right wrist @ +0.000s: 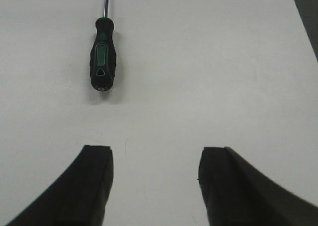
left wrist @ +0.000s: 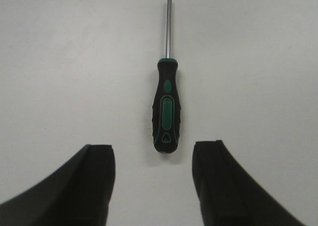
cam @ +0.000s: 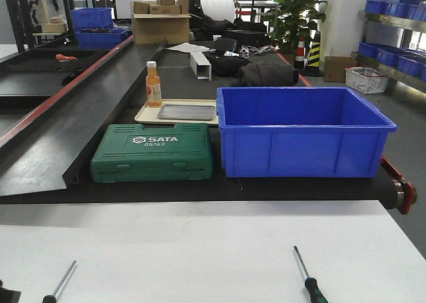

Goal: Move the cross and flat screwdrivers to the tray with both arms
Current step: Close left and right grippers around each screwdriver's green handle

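Two screwdrivers with black-and-green handles and thin silver shafts lie on the white table. The left screwdriver (cam: 58, 283) (left wrist: 166, 102) points away from me with a pointed tip; my left gripper (left wrist: 154, 159) hovers open just behind its handle end, one finger on each side and nothing between them. The right screwdriver (cam: 306, 274) (right wrist: 102, 57) lies ahead and to the left of my open, empty right gripper (right wrist: 155, 151); its tip is cut off by the frame's top edge. The grey metal tray (cam: 186, 112) rests on a beige tray on the black bench beyond.
A large blue crate (cam: 303, 131) and a green SATA tool case (cam: 153, 153) stand at the bench's near edge, in front of the beige tray (cam: 145, 114). An orange bottle (cam: 153, 84) stands at that tray's left corner. A black ramp (cam: 60, 126) slopes along the left.
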Robot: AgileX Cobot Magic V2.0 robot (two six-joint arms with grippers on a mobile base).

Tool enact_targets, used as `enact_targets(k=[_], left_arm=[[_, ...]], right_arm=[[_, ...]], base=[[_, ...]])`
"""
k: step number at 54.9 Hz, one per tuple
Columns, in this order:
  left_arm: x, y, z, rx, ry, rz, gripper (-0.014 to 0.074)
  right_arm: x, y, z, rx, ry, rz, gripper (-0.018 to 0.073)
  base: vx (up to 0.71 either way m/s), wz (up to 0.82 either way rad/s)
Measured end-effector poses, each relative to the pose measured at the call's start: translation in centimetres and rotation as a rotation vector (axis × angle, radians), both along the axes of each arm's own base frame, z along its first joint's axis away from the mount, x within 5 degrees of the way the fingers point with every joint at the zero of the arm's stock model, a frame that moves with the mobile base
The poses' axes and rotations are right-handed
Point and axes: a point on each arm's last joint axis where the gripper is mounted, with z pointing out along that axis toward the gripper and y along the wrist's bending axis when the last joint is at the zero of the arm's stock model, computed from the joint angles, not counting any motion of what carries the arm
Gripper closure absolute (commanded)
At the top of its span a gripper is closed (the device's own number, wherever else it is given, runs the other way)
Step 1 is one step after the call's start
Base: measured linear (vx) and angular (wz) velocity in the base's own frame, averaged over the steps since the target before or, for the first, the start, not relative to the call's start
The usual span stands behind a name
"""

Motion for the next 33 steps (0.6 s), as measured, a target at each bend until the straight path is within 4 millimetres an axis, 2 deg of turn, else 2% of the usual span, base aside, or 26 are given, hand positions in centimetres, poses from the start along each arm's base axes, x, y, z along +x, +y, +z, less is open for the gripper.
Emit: enact_targets(k=[4,9,16,24,33], left_arm=[[2.1,0.1,-1.1,0.007,0.066,-0.022,0.0116],[5.0,0.1,-3.5,0.0,0.153,-0.035,0.0116],[8.1,0.1,-6.0,-0.008,0.226,-0.054,0.0116],[10.3,0.1,-8.6,-0.004,0.282,-0.098,0.0116],[11.8,0.0,-9.2,-0.001,0.256,-0.14,0.0117]], right_arm=[[0.0,0.0,0.0,0.0,0.004,0.0,0.0089],[-0.1,0.0,-0.1,-0.001,0.02,-0.001,0.0089],[-0.4,0.0,-0.4,-0.003,0.064,-0.004,0.0089],[-0.8,-0.1,-0.8,-0.005,0.122,-0.008,0.0089],[-1.1,-0.1,-1.0,-0.007,0.166,-0.01,0.0089]], base=[[0.0,0.0],[0.0,0.0],[0.0,0.0],[0.0,0.0],[0.0,0.0]])
